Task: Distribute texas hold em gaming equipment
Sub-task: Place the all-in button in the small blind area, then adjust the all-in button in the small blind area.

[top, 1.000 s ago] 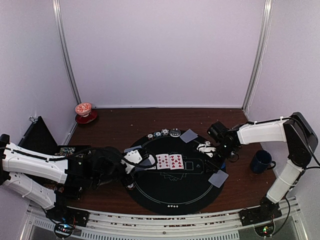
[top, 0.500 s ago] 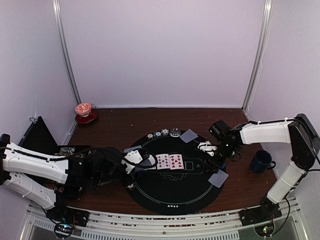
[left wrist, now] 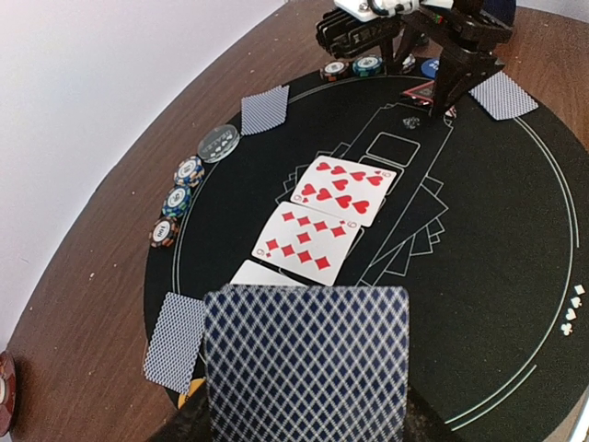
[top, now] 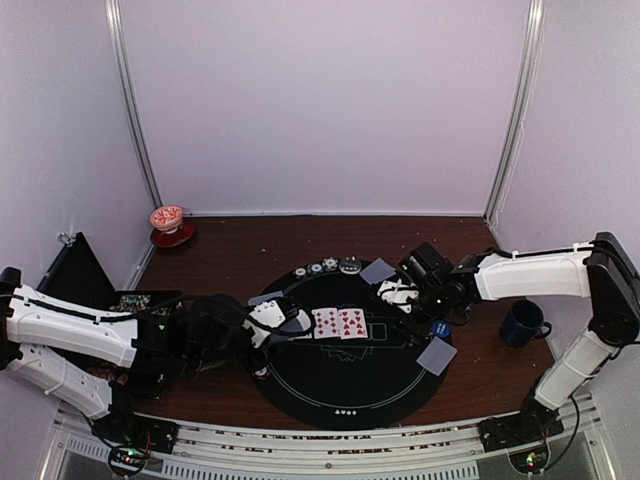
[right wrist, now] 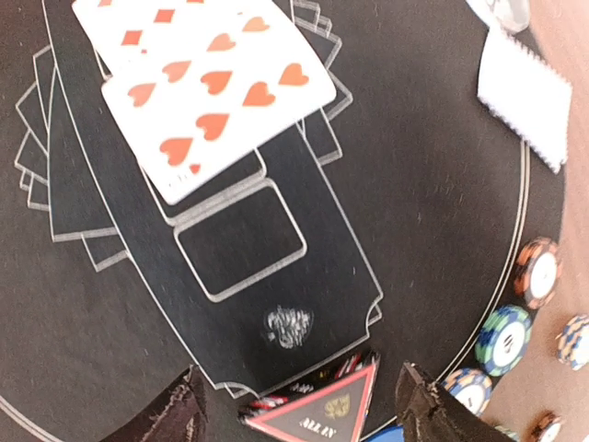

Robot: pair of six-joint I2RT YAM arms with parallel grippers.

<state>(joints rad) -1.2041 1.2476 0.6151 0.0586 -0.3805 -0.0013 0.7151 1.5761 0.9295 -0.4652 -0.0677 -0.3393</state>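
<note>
Where the left gripper (top: 272, 320) stands: at the left rim of the mat (top: 340, 400), clamped shut on the held cards (left wrist: 304, 364), backs up.
Left seat: the left card (left wrist: 175, 339) lies face down on the mat edge, just beside that gripper.
Chip row (top: 322, 266): we find it set along the far rim, the pieces near one another.
Centre: the diamonds card (left wrist: 304, 241) and the hearts card (left wrist: 342, 189) lie face up, side by side. A white edge shows under the held cards; we cannot read it.
Far seat: the far card (top: 378, 270) lies face down.
Right gripper (right wrist: 301, 407): jaws wide apart, astride the red triangle marker (right wrist: 317, 416), gripping nothing; the side chips (right wrist: 504, 336) lie just beside.
Blue button (top: 440, 327): on the mat, near the right rim.
Right seat: the right card (top: 437, 355) lies face down.
Done, we judge: three seats dealt, two board cards shown, chips out.
Left, we judge: further board cards from the held cards, and placing the marker.
</note>
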